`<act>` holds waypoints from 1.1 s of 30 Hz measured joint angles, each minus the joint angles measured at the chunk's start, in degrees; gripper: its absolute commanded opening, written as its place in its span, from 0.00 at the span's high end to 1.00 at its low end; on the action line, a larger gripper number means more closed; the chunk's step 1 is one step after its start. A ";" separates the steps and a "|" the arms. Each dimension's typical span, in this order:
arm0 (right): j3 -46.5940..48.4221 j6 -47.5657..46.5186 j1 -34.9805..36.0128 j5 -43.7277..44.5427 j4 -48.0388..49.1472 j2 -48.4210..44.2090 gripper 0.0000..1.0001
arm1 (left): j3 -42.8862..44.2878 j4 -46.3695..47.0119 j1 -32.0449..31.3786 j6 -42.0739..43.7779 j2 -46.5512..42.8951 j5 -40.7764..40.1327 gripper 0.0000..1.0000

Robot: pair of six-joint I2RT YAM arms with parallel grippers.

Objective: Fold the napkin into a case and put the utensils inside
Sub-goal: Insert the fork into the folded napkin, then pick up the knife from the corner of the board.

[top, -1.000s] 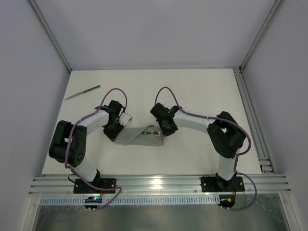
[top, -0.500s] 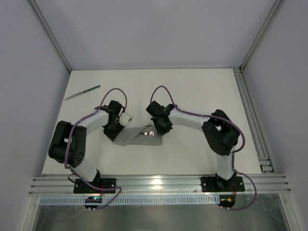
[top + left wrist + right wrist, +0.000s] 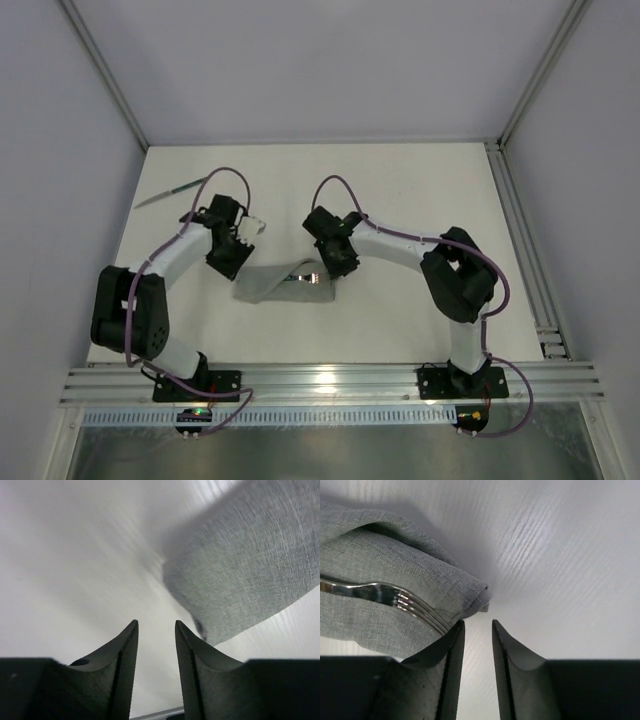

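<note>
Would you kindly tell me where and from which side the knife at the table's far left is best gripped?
Take the knife by its teal handle, the end nearer the left gripper, coming straight down with the jaws across its narrow width. It lies flat and slantwise on the table, probably too thin for a side approach.

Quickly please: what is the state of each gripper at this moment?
Left gripper: jaws slightly open, holding nothing.
Right gripper: jaws slightly open, holding nothing.
</note>
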 measured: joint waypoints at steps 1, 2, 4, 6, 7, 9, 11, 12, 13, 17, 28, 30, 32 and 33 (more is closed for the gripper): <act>0.13 -0.48 0.00 0.33 -0.42 -0.68 0.64 | 1.70 -0.39 1.05 0.04 -0.85 0.00 0.58; 0.20 -0.83 -0.11 0.57 -0.74 -1.49 0.63 | 3.21 -0.42 1.90 0.02 -1.62 -0.13 0.52; 0.55 -1.22 -0.26 1.09 -1.64 -3.43 0.59 | 7.37 -0.26 4.04 0.37 -3.30 -0.28 0.46; 1.07 -1.86 -0.48 1.40 -2.32 -5.35 0.55 | 11.54 0.39 6.21 1.03 -4.07 -0.79 0.45; 1.18 -2.16 -0.72 1.49 -2.51 -6.12 0.55 | 13.73 0.74 7.45 1.33 -3.69 -1.14 0.44; 1.31 -2.97 -1.18 1.53 -3.15 -7.98 0.53 | 18.08 1.49 10.03 1.49 -1.36 -1.44 0.42; 1.38 -3.69 -1.81 1.68 -3.34 -9.57 0.53 | 22.75 1.77 12.17 1.38 3.15 -1.84 0.40; 1.40 -4.17 -2.10 1.75 -3.43 -10.43 0.53 | 25.49 2.40 13.03 1.14 6.29 -2.25 0.39; 1.40 -4.61 -2.34 1.86 -3.48 -11.23 0.53 | 28.06 3.02 13.81 0.74 9.73 -2.75 0.37; 1.40 -6.05 -2.93 1.97 -3.48 -13.49 0.53 | 40.54 4.17 16.63 -2.21 24.92 -4.22 0.31; -2.16 -6.97 -2.93 1.27 -3.87 -14.56 0.53 | 69.57 3.06 23.28 -6.82 50.27 -5.01 0.10; -2.56 -6.99 -2.93 1.25 -4.46 -14.58 0.53 | 70.14 3.56 23.63 -4.92 50.34 -4.48 0.02; -2.56 -7.02 -2.93 1.25 -4.96 -14.60 0.53 | 71.56 3.85 23.74 -3.43 50.88 -3.80 0.01; -2.56 -7.06 -2.93 1.25 -5.14 -14.64 0.53 | 73.11 3.67 23.80 -2.67 51.67 -3.43 0.01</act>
